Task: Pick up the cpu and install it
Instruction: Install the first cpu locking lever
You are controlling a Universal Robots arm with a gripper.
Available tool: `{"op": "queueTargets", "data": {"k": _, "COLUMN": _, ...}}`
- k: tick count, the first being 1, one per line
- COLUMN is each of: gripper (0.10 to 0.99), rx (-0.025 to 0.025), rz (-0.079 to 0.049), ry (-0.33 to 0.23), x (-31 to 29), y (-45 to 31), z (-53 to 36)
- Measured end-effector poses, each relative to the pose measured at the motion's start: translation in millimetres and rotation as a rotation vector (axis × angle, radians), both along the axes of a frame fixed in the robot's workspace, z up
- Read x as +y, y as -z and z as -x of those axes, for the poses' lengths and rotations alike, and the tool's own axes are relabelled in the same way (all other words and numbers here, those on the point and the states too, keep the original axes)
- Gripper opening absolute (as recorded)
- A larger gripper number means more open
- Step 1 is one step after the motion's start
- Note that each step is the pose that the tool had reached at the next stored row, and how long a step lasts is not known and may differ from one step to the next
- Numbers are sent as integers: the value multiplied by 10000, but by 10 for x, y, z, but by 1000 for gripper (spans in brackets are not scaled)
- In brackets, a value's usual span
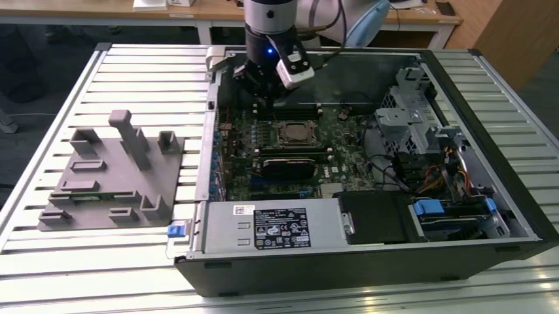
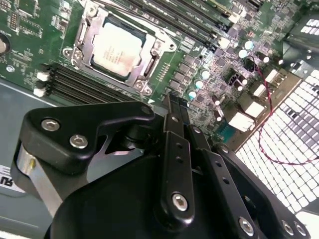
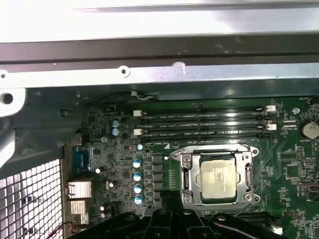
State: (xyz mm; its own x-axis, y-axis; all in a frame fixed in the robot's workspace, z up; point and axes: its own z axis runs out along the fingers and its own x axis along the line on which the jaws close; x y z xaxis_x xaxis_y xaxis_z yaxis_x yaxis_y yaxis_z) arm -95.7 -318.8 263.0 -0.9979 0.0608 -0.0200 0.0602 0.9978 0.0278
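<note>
Cpu (image 3: 218,175) sits flat inside socket frame (image 3: 185,175) on motherboard (image 1: 336,131), visible in both wrist views. Gripper (image 2: 175,107) hangs just above board beside socket, fingers pressed together, holding nothing. Judged: placement done; socket frame apparently not yet latched.

Black robot arm with a white camera box and a black jointed gripper

In the exterior view the arm (image 1: 266,26) is a dark round column with a pale grey upper section, a small blue light (image 1: 269,51) glowing on its front, and a white box-shaped camera (image 1: 295,69) fixed just beside that light. In the second wrist view the gripper (image 2: 175,107) is matt black: flat linked bars meeting at a narrow tip, round silver screws (image 2: 78,141) set into a broad rounded plate, and a silvery band at the plate's edge.
</note>
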Motion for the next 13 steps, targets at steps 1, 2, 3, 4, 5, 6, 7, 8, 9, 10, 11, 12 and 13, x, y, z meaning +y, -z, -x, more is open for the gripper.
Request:
{"op": "queueTargets", "data": {"k": 1, "gripper": 118, "rx": -1, "rz": -2, "ry": -1, "x": 9, "y": 2, "z": 12}}
{"op": "queueTargets", "data": {"k": 2, "gripper": 118, "rx": -1, "rz": -1, "ry": -3, "x": 21, "y": 3, "z": 26}}
{"op": "queueTargets", "data": {"k": 3, "gripper": 118, "rx": -1, "rz": -2, "ry": -5, "x": 34, "y": 5, "z": 37}}
{"op": "queueTargets", "data": {"k": 4, "gripper": 118, "rx": -1, "rz": -1, "ry": -6, "x": 53, "y": 7, "z": 45}}
{"op": "queueTargets", "data": {"k": 5, "gripper": 118, "rx": 0, "rz": -1, "ry": -7, "x": 70, "y": 10, "z": 54}}
{"op": "queueTargets", "data": {"k": 6, "gripper": 118, "rx": -1, "rz": -2, "ry": -7, "x": 85, "y": 14, "z": 66}}
{"op": "queueTargets", "data": {"k": 7, "gripper": 118, "rx": -1, "rz": -3, "ry": -7, "x": 103, "y": 19, "z": 74}}
{"op": "queueTargets", "data": {"k": 8, "gripper": 118, "rx": -2, "rz": -3, "ry": -9, "x": 121, "y": 25, "z": 81}}
{"op": "queueTargets", "data": {"k": 9, "gripper": 118, "rx": -2, "rz": -4, "ry": -9, "x": 137, "y": 33, "z": 88}}
{"op": "queueTargets", "data": {"k": 10, "gripper": 118, "rx": -1, "rz": -4, "ry": -11, "x": 157, "y": 42, "z": 93}}
{"op": "queueTargets", "data": {"k": 11, "gripper": 118, "rx": 0, "rz": -3, "ry": -14, "x": 175, "y": 51, "z": 100}}
{"op": "queueTargets", "data": {"k": 12, "gripper": 118, "rx": -1, "rz": -3, "ry": -18, "x": 191, "y": 63, "z": 107}}
{"op": "queueTargets", "data": {"k": 13, "gripper": 118, "rx": -1, "rz": -3, "ry": -23, "x": 208, "y": 72, "z": 110}}
